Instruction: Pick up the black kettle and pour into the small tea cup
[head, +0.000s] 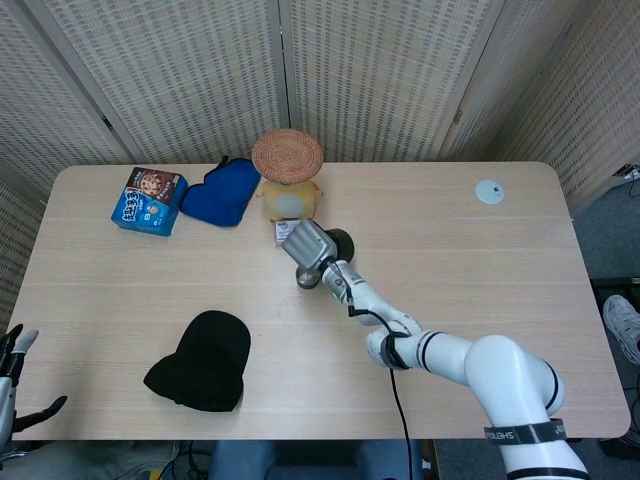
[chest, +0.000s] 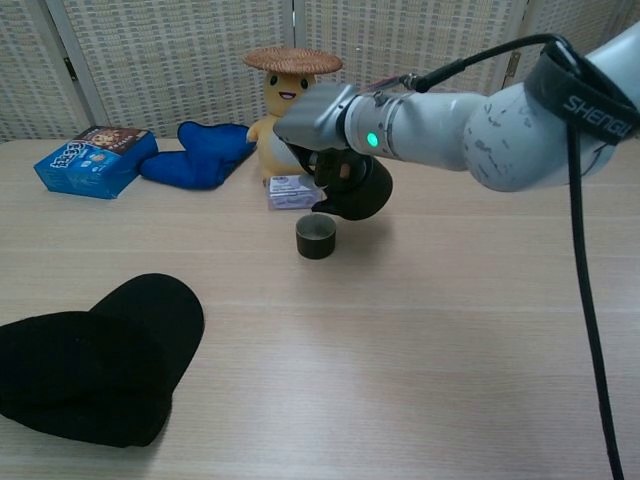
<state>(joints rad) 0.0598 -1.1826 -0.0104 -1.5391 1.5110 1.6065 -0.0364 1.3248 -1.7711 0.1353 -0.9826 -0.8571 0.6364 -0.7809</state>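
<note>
Right hand (chest: 325, 125) grips the black kettle (chest: 358, 190) from above, fingers wrapped around its top, and holds it off the table (chest: 450, 330), tipped toward the cup (chest: 316, 237). In the chest view the kettle hangs just behind and to the right of the cup, its low edge close over the cup's rim; whether a spout sits directly above the opening cannot be told, and no liquid shows. In the head view the hand (head: 310, 243) hides much of the kettle, but the cup shows beside it. Left hand (head: 12, 385) is held up at the table's near left corner, fingers spread, holding nothing. Judging by the tilt, the pick-up is done and the pour is in hand. Next the kettle needs its lip kept over the cup's mouth while the tilt deepens slowly, with the grip firm; then it should be levelled and set down apart from the cup. Behind them stand a plush toy (chest: 280, 110) and a small box (chest: 293, 191), close enough to mind when swinging back.
</note>
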